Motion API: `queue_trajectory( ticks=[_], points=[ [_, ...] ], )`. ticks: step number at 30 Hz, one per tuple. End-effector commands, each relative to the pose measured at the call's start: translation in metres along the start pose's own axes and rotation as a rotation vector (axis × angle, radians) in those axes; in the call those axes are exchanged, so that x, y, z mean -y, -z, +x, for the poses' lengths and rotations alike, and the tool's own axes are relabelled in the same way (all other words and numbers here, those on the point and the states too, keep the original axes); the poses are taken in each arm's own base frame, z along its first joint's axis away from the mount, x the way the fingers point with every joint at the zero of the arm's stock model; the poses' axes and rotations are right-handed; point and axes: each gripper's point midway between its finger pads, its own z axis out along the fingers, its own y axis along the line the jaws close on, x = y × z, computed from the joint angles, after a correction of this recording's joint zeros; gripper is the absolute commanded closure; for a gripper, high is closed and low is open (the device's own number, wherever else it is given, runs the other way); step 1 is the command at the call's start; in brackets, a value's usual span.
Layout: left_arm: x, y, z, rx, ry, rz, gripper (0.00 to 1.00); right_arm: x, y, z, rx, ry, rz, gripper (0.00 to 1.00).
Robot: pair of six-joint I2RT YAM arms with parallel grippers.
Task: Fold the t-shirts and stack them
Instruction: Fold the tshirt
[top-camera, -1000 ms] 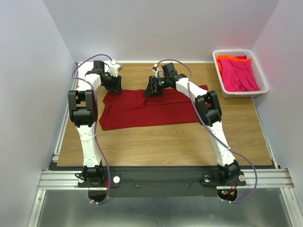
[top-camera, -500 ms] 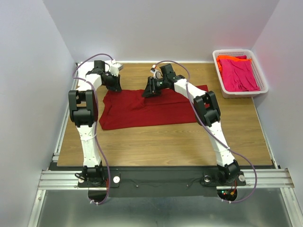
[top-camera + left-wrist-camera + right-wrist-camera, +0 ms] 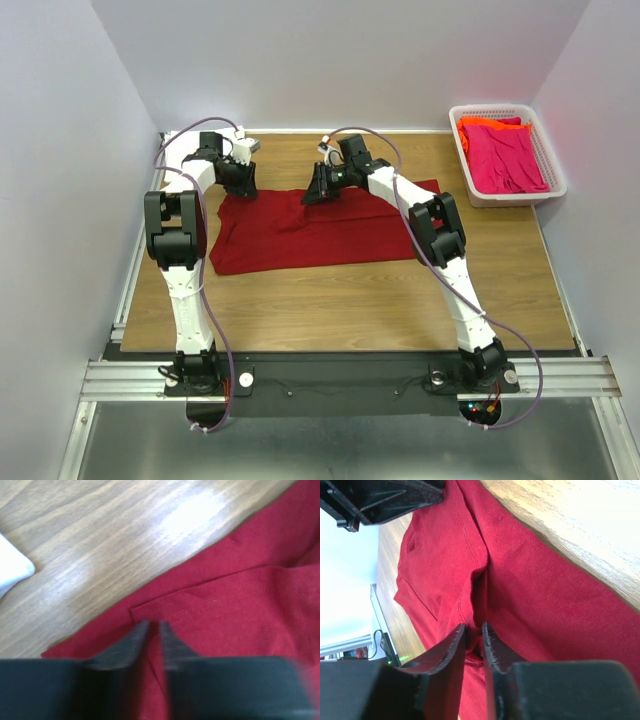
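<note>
Right hand [image 3: 474,627] pinches dark red t-shirt [image 3: 310,232]; left hand [image 3: 154,625] atop hem.

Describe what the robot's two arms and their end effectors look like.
The left arm and right arm are built alike: white tube-like links joined by chunky black joints, with a thin purplish-grey cable looping along each. The left end effector and right end effector each have two black, wedge-shaped fingers tapering to narrow tips. No markings show.
</note>
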Motion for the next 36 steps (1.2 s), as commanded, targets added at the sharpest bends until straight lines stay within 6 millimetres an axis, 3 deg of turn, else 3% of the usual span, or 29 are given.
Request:
queue_trajectory(
  ticks=[1, 11, 22, 36],
  points=[
    [-0.005, 0.024, -0.034, 0.074, -0.033, -0.071, 0.64, -0.011, 0.0, -0.014, 0.044, 0.062, -0.014, 0.78],
    [-0.012, 0.012, -0.027, 0.052, -0.008, -0.075, 0.55, -0.007, -0.001, -0.012, 0.042, 0.06, -0.006, 0.99],
    [0.004, 0.008, -0.032, 0.07, -0.01, 0.007, 0.59, -0.004, -0.002, -0.011, 0.042, 0.06, 0.003, 0.99],
    [-0.01, 0.003, -0.026, 0.048, 0.022, -0.061, 0.54, -0.003, -0.002, -0.009, 0.038, 0.063, 0.002, 0.99]
  ],
)
